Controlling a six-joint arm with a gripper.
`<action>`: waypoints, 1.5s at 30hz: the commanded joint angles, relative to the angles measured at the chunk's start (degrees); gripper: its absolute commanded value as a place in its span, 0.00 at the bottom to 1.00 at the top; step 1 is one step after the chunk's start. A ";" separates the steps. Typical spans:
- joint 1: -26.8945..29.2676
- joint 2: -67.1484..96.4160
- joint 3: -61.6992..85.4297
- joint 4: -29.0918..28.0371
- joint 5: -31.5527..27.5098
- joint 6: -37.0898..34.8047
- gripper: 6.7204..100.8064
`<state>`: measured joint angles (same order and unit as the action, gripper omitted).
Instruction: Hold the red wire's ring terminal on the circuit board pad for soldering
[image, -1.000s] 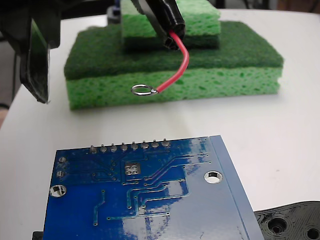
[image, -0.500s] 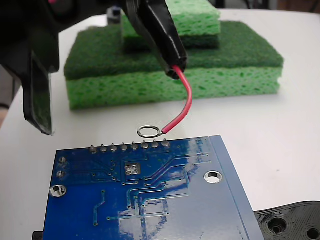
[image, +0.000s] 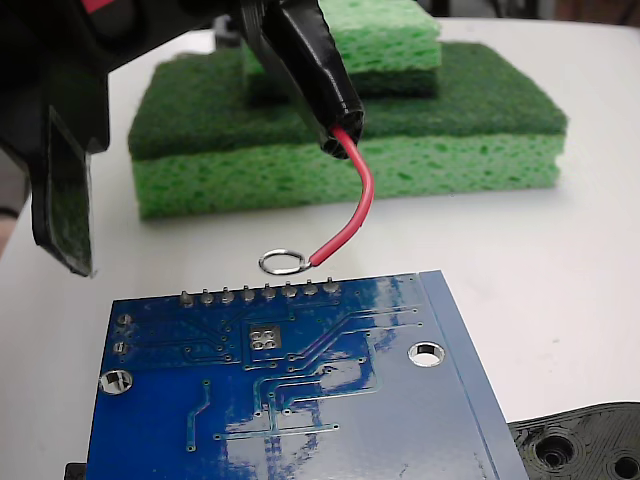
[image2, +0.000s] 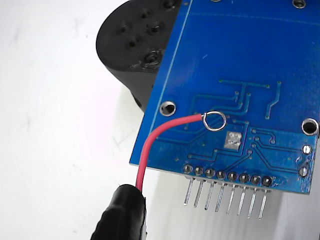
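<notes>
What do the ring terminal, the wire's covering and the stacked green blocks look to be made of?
Ring terminal: bare metal, seemingly, given its thin silvery shiny loop. Red wire covering: smooth red insulation, probably plastic, holding a soft curve. Green blocks: sponge, porous light green foam topped by a darker fibrous scouring layer.

Fixed view: low, close, front-on. Wrist view: overhead, close. Both share circuit board.

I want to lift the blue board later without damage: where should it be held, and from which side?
By judgement, grip the board across its two long plain edges, coming from above. It lies flat, traces up; the far edge carries pins, and a black part crowds the right corner in the fixed view, so grip mid-length, clear of the pad.
</notes>
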<state>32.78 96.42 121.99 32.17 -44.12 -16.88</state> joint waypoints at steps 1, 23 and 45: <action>0.44 -0.62 -0.79 -0.35 -1.85 -0.09 0.99; 1.49 -3.34 -2.02 0.26 -3.08 -0.62 0.99; 1.49 -4.48 -2.64 0.35 -3.43 -0.44 0.99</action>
<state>34.28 91.67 119.88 32.52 -45.88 -17.31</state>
